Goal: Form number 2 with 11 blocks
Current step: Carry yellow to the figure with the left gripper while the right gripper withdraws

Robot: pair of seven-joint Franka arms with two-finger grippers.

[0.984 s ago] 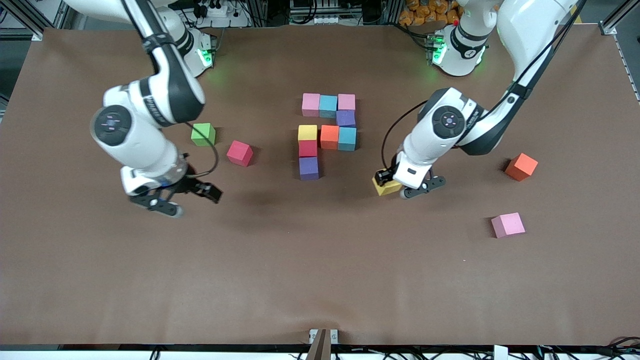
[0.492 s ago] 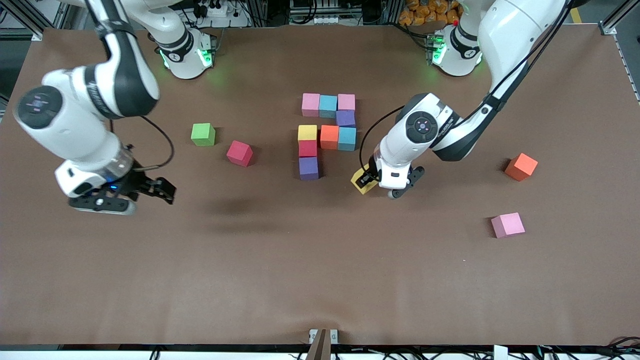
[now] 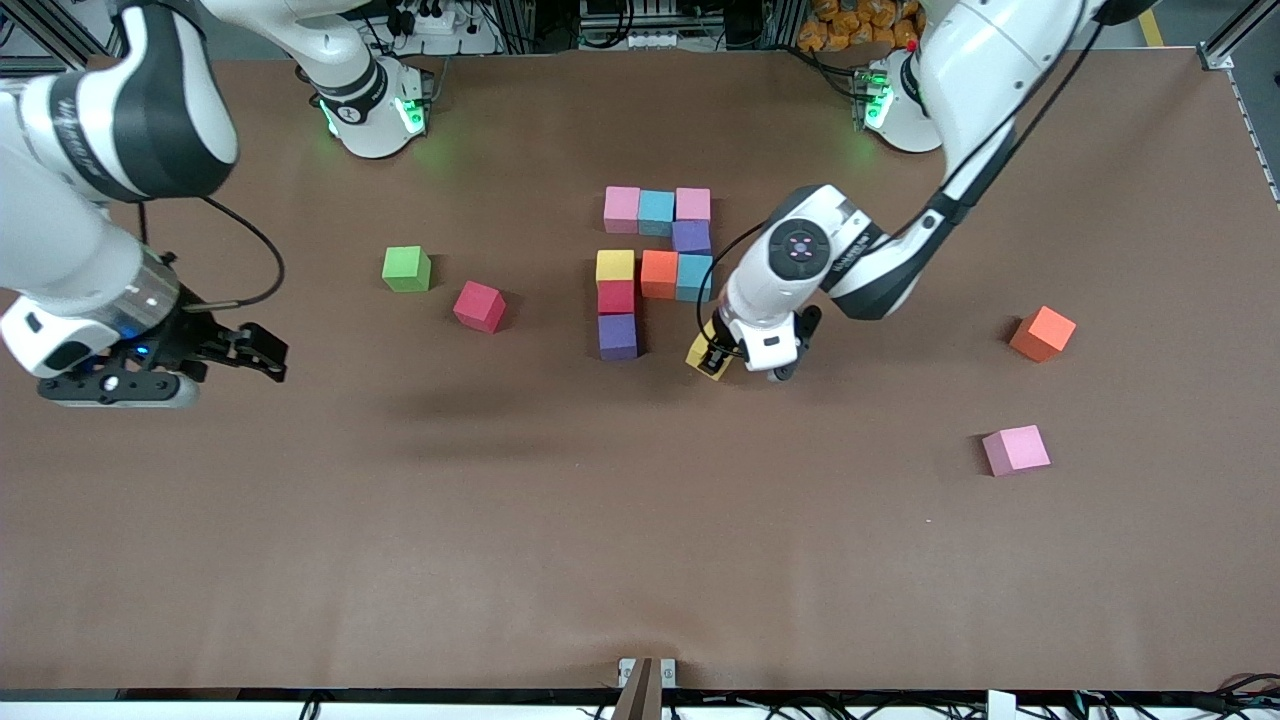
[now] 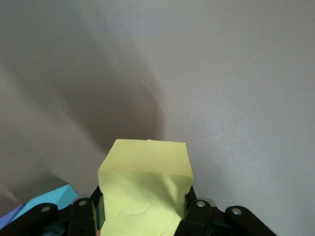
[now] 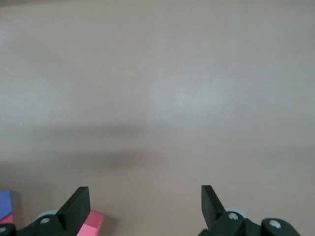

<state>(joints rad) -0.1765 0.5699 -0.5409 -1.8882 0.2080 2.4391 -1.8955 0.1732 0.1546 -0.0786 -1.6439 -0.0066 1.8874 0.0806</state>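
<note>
- Nine blocks stand joined at mid-table as the partial number 2 [image 3: 655, 268]: a pink-blue-pink row nearest the robots' bases, one purple under the pink at the left arm's end, then a yellow-orange-blue row, then red and purple stacked toward the front camera beneath the yellow.
- Partly hidden: the left gripper [image 3: 738, 362] sits under its own wrist in the front view, so only a corner of the held yellow block [image 3: 704, 355] shows there.
- The left wrist view settles it: both fingers [image 4: 82, 216] are clamped on the sides of the yellow cube [image 4: 145, 189], which is lifted over the table [image 3: 560, 520] just beside the lowest purple block [image 3: 618, 336], toward the left arm's end.
- A blue cube's corner [image 4: 47, 199] is cut off at that view's edge.
- The right gripper [image 3: 170, 372] hangs over bare table at the right arm's end; the arm is still drawing away and up.
- Its fingers [image 5: 74, 209] stand wide apart with nothing between them.
- Loose cubes: a red block [image 3: 479, 306] and a green cube [image 3: 406, 268] beside it, both toward the right arm's end.
- Toward the left arm's end lie an orange block [image 3: 1042, 333] and, nearer the front camera, a pink block [image 3: 1016, 450].
</note>
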